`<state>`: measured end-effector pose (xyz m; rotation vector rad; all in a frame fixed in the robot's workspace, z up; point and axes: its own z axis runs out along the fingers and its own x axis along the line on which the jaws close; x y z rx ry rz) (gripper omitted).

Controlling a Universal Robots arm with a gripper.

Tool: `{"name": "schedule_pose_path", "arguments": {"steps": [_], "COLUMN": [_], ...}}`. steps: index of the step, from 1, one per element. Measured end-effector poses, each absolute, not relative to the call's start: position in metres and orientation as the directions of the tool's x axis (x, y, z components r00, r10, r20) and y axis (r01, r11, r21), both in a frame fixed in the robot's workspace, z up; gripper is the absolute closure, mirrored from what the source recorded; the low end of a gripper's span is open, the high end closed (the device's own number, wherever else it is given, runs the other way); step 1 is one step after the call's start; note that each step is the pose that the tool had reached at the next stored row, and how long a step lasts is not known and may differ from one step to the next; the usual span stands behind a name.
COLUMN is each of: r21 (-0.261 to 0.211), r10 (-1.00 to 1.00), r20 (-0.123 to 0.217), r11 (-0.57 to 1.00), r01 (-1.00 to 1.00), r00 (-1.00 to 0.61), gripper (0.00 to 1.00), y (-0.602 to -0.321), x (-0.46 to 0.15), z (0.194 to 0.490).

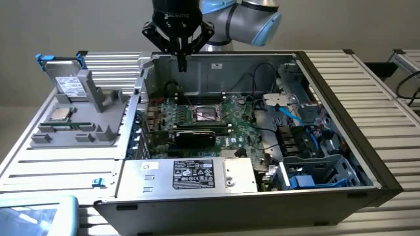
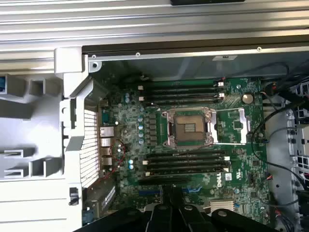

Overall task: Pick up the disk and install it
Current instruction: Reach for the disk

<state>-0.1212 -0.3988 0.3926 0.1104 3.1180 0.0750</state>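
Note:
The disk [image 1: 68, 83] stands upright in a grey holder [image 1: 85, 123] at the exterior view's left, outside the computer case. It is silver-grey with a white label and sits in a bright blue frame whose tabs stick out at the top. My gripper [image 1: 181, 63] hangs high over the motherboard in the open case, to the right of the disk and well apart from it. Its fingers are shut together and hold nothing. In the wrist view the dark fingers [image 2: 172, 205] point down at the motherboard [image 2: 193, 130].
The open computer case [image 1: 341, 118] holds a motherboard with an empty processor socket [image 1: 205, 114]. A grey box with a black label [image 1: 194, 174] sits at its front. A drive cage [image 1: 315, 172] with blue parts is at the right. A small silver chip [image 1: 60, 114] lies on the holder.

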Motion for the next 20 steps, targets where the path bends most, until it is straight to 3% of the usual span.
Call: {"name": "schedule_pose_path", "arguments": {"steps": [20], "r21": [0.049], "r10": [0.071], "r20": [-0.02], "r11": [0.996], "r01": [0.07], "r00": [-0.997], "gripper": [0.89], "y": [-0.398], "x": [-0.144], "z": [0.393]}}
